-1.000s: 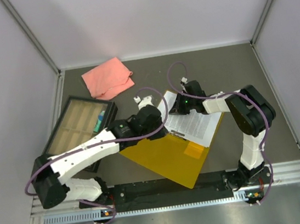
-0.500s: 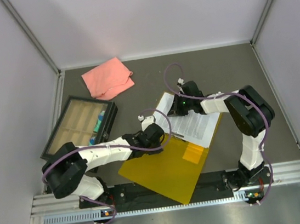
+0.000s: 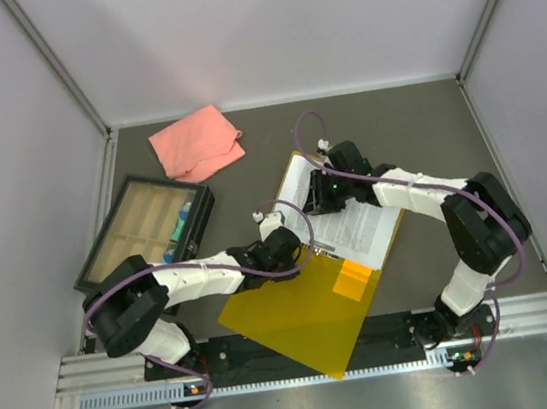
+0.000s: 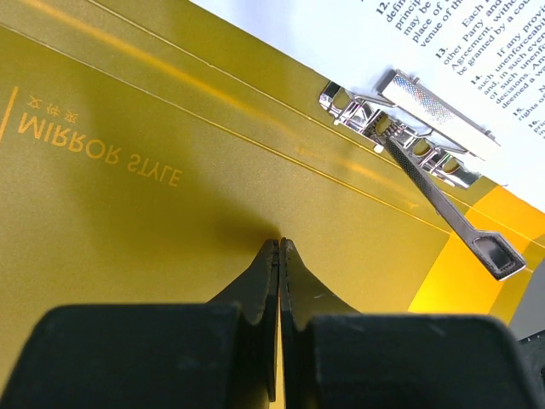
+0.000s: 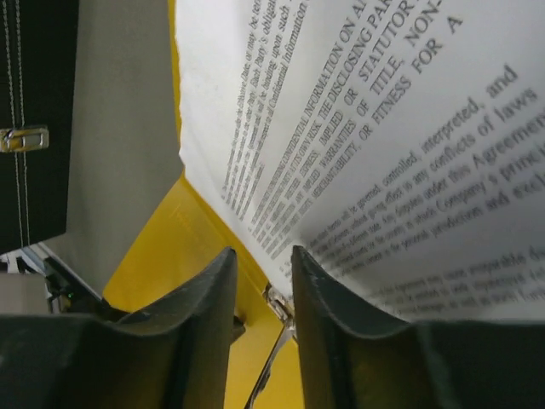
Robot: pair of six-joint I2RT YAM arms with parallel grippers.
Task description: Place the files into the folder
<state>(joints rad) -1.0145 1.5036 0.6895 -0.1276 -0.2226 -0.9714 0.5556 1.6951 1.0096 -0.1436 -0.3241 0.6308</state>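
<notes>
The yellow-orange folder (image 3: 298, 312) lies open on the table, its cover flap spread toward the near left. The files (image 3: 357, 224), white printed sheets, rest on its inner right half beside the metal clip (image 4: 409, 128). My left gripper (image 3: 281, 248) is shut, its tips (image 4: 279, 244) touching the yellow flap (image 4: 128, 170) just left of the clip. My right gripper (image 3: 324, 190) is above the sheets, near the clip. Its jaws (image 5: 262, 256) stand a little open, with yellow folder (image 5: 162, 256) and clip showing in the gap. The curled paper edge (image 5: 383, 128) lies against the right finger.
A pink cloth (image 3: 197, 142) lies at the back left. A black-framed tray (image 3: 146, 231) with compartments sits at the left, close to my left arm. Grey walls enclose the table on three sides, and a metal rail (image 3: 322, 344) runs along the near edge.
My left gripper has come down onto the flap near the clip, and the flap has shifted slightly nearer. My right gripper has risen over the sheets.
</notes>
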